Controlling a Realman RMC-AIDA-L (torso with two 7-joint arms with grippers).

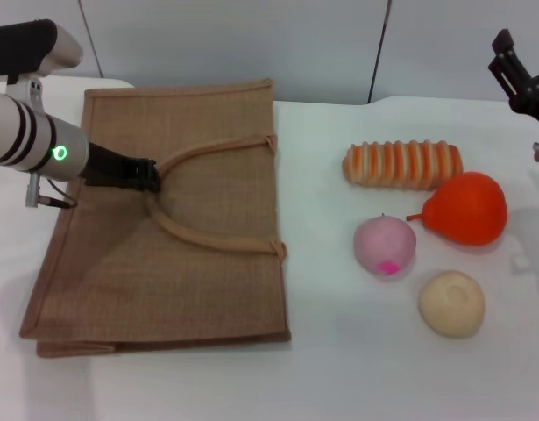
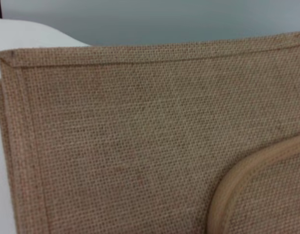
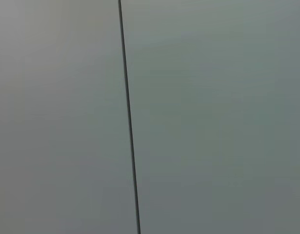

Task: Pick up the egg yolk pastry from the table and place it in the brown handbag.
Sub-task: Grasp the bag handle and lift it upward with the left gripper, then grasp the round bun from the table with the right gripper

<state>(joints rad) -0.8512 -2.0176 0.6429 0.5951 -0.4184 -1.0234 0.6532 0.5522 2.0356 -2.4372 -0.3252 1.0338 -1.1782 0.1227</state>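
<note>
The egg yolk pastry [image 1: 451, 303], a pale cream round bun with a dimple, lies on the white table at the front right. The brown handbag [image 1: 199, 263] lies flat on the left, its woven cloth filling the left wrist view [image 2: 140, 136]. My left gripper [image 1: 149, 177] sits over the bag's upper left part, shut on the top of a looped handle [image 1: 208, 151]; both strands of the handle run into its tip. A stretch of handle also shows in the left wrist view [image 2: 247, 175]. My right gripper [image 1: 514, 74] hangs high at the far right, well away from the pastry.
A pink peach-like ball [image 1: 385, 245], an orange pear-shaped fruit [image 1: 466, 209] and a long orange-striped bread roll [image 1: 402, 164] lie just behind the pastry. The right wrist view shows only a grey wall with a dark seam [image 3: 129, 122].
</note>
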